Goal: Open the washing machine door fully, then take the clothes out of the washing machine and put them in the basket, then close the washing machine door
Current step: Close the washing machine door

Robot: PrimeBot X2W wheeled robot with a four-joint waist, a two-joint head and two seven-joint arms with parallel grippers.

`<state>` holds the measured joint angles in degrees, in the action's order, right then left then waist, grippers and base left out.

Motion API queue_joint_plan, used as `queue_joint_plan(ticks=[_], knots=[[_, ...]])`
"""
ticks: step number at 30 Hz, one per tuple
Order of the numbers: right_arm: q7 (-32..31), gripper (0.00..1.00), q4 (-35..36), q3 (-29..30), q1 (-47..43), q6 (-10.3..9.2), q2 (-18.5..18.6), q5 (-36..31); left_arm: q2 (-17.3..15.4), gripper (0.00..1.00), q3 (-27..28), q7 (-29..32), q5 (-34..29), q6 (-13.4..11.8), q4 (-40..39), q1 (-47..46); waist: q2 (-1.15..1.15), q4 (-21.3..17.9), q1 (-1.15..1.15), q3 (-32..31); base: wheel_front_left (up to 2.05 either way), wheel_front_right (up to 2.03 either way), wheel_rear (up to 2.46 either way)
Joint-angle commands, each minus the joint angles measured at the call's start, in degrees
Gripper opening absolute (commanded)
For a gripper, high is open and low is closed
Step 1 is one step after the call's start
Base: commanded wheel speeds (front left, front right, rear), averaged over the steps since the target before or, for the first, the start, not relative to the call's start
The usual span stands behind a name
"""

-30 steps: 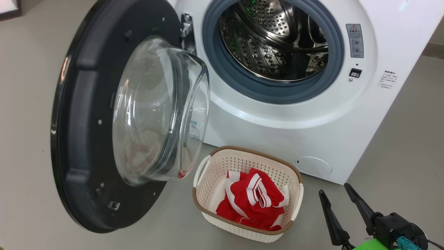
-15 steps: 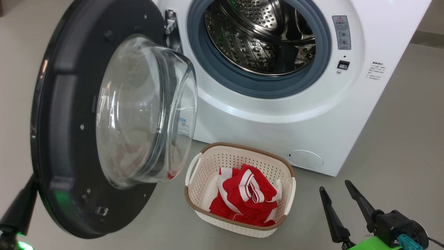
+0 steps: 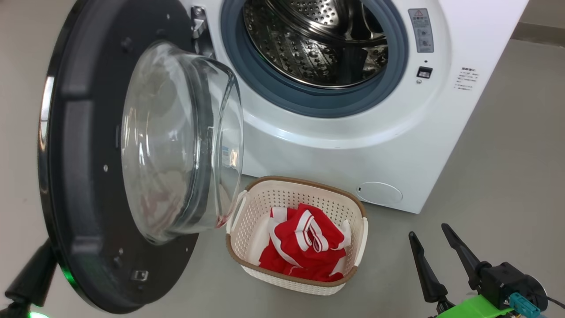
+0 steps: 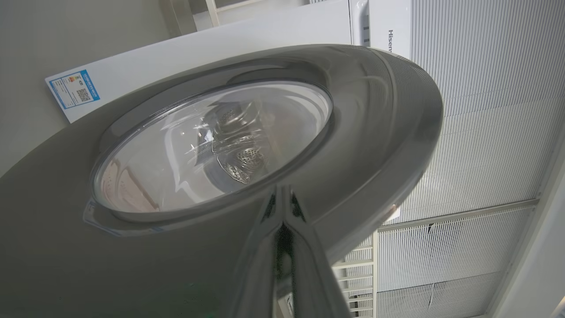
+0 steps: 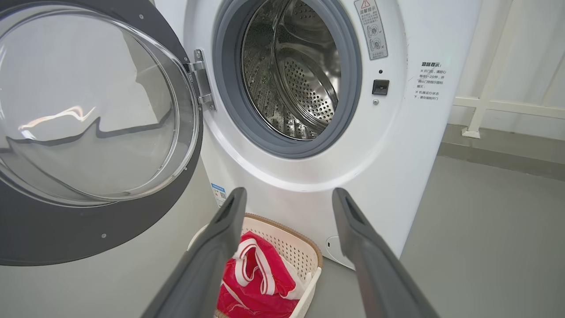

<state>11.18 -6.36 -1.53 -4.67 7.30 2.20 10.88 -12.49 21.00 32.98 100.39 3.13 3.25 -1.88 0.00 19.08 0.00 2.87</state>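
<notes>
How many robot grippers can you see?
2. The right gripper is at the lower right of the head view, open and empty, beside the basket. The left gripper is at the lower left, by the outer side of the washing machine door.

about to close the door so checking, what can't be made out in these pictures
- Drum floor near the front: head view, hidden by the grey seal.
- Basket bottom: head view, covered by the red clothes.
- Warning label text: right wrist view, too small.
</notes>
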Motion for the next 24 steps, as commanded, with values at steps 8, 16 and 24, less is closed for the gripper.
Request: queue_joint_plan(ticks=[8, 16, 24], knots=[[1.0, 1.0, 1.3, -1.2, 3.2, 0.19, 0.7, -0.3, 0.7, 0.0, -0.3, 3.8, 2.0, 1.2, -5.0, 2.1, 0.0, -2.7, 0.0, 1.3, 0.0, 0.0, 0.0], [1.5, 1.0, 1.0, -1.2, 4.3, 0.19, 0.7, -0.1, 3.4, 0.0, -3.1, 5.7, 2.7, 2.0, -8.5, 3.8, 0.0, -5.9, 0.0, 2.5, 0.0, 0.0, 0.0], [2.2, 1.0, 0.1, -1.8, 5.3, 0.19, 0.7, 0.5, 5.0, 0.0, -5.9, 7.3, 2.8, 2.3, -10.9, 3.9, 0.0, -10.0, 0.0, 3.3, 0.0, 0.0, 0.0]])
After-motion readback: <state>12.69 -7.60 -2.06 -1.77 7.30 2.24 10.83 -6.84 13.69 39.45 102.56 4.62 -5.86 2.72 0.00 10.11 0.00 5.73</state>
